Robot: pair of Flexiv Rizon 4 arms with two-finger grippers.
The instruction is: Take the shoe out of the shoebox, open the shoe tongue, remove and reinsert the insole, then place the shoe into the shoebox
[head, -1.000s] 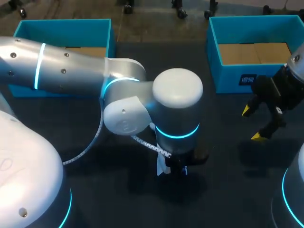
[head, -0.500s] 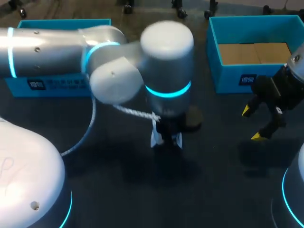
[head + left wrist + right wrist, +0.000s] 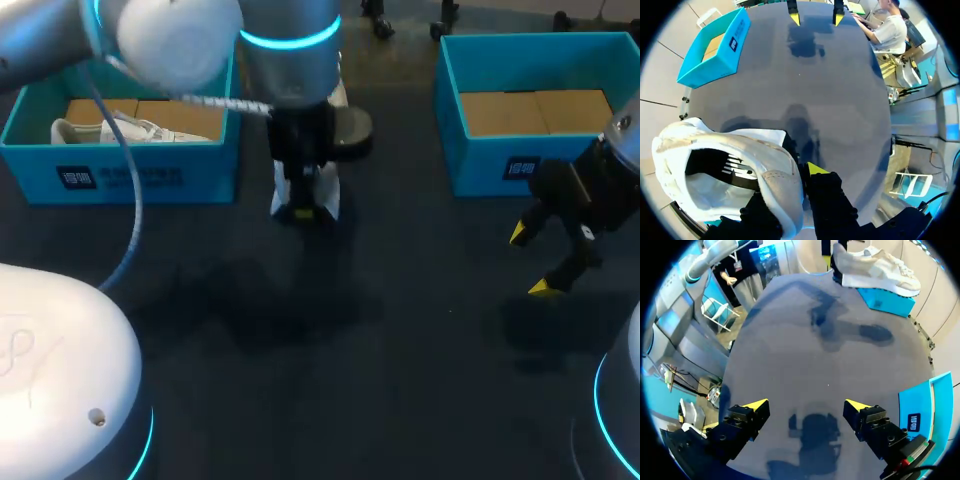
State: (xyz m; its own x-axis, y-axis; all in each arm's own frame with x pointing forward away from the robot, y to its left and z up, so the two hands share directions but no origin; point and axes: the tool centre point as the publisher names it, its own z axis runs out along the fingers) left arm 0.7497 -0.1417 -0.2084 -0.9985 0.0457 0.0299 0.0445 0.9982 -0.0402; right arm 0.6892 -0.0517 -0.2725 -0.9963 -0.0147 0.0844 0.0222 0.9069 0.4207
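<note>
Bench [image 3: 400, 350] carries left box [image 3: 130, 175] and right box [image 3: 520, 165]. Left arm [image 3: 290, 40] holds shoe [image 3: 305, 195] above bench, just beside left box, likely carrying it there. Left tool [image 3: 800, 175] pinches shoe's rim. Right tool [image 3: 532, 262] gapes wide near right box, probably ready to assist.

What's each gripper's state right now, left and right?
Left gripper: closed on the white shoe, gripping its wall between the fingers.
Right gripper: open, holding nothing.
</note>
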